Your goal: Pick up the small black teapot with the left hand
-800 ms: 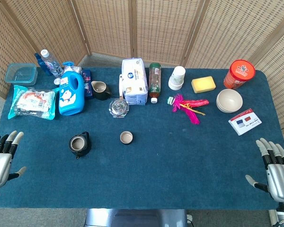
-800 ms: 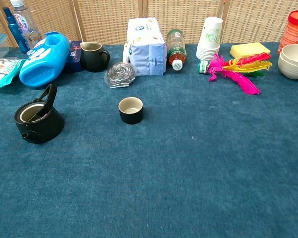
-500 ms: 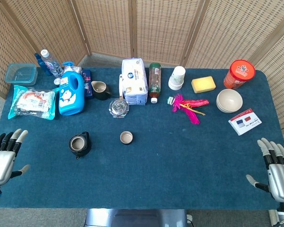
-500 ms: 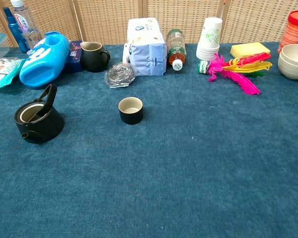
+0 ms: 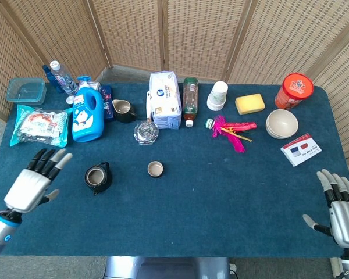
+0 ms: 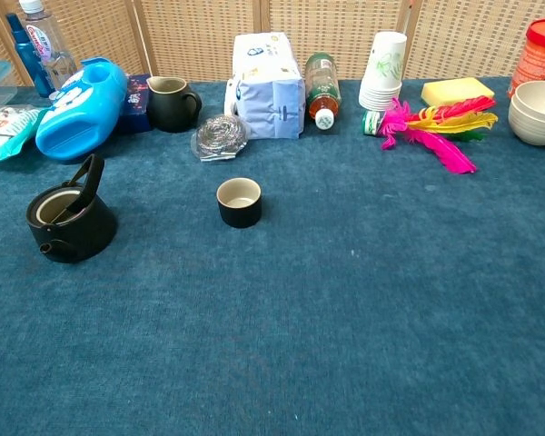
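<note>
Your left hand (image 5: pixel 34 185) hovers empty, fingers spread, just left of the small black round teapot (image 5: pixel 97 177) standing on the blue tabletop (image 5: pixel 221 192). Your right hand (image 5: pixel 342 216) waits empty, fingers apart, far right.

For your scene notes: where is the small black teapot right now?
In the head view the small black teapot stands left of centre on the table, between the open left hand and the small cup.

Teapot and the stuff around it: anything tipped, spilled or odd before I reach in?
The small black teapot stands upright with no lid, its handle tilted to one side. Further back, the brown bottle and the blue detergent jug lie on their sides, caps on. No spill shows. The left hand is open, short of the teapot.
</note>
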You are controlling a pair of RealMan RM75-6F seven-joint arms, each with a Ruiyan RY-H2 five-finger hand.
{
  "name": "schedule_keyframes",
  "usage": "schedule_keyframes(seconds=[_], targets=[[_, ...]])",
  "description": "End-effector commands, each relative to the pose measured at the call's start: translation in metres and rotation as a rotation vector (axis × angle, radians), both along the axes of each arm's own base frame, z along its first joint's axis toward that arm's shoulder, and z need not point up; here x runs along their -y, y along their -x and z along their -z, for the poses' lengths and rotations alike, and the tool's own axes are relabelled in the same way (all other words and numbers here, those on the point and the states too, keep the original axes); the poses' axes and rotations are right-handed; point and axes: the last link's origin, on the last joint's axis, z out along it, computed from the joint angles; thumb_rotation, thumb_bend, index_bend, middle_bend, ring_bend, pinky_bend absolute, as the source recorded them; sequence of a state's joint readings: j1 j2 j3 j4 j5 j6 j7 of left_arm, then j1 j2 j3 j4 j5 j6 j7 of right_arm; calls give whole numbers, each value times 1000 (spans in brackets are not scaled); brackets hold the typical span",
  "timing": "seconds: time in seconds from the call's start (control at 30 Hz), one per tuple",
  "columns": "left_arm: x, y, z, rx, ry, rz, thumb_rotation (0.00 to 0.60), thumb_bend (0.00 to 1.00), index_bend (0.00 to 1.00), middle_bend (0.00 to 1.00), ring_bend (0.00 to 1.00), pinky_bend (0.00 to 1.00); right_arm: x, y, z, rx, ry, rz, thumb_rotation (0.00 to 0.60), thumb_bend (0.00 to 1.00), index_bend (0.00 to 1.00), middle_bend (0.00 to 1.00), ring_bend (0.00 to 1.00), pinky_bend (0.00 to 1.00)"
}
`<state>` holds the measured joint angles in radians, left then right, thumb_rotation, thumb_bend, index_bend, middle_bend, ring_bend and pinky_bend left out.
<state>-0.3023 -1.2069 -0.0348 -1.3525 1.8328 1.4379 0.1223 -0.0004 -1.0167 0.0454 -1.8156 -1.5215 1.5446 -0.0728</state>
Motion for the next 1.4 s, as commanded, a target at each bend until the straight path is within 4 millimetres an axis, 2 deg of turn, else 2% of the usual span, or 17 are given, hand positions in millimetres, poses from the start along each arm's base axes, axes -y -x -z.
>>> schedule_keyframes(seconds=[0.03,0.13,0.43,0.77,0.9,0.97,1.0,1.13,1.33,1.4], targets=[[-30,-22,13,-100,34,273,600,62,0,0,0,77,0,0,0,0,0,2,600,0,0,0,0,0],[-45,-29,27,-202,61,358,600,63,0,0,0,77,0,0,0,3,-2,3,600,0,0,0,0,0],[-75,-46,66,-363,110,448,600,63,0,0,0,78,0,1,-3,14,3,9,600,0,0,0,0,0],[-85,-47,83,-459,128,472,600,65,0,0,0,80,2,3,-7,34,14,18,600,0,0,0,0,0],[-88,-51,90,-476,129,481,600,135,0,0,0,94,1,2,-6,33,5,14,600,0,0,0,0,0],[-89,-55,95,-478,133,488,600,182,20,7,17,170,1,2,-6,34,3,14,600,0,0,0,0,0],[-89,-57,97,-484,136,492,600,209,46,33,51,249,1,2,-6,35,2,15,600,0,0,0,0,0],[-89,-59,103,-528,154,505,600,295,201,222,275,528,1,3,-6,36,-1,18,600,0,0,0,0,0],[-85,-62,106,-552,167,526,600,461,493,557,546,715,1,3,-5,36,-7,17,600,0,0,0,0,0],[-85,-62,105,-558,165,525,600,505,571,636,616,789,1,2,-5,37,-8,17,600,0,0,0,0,0]])
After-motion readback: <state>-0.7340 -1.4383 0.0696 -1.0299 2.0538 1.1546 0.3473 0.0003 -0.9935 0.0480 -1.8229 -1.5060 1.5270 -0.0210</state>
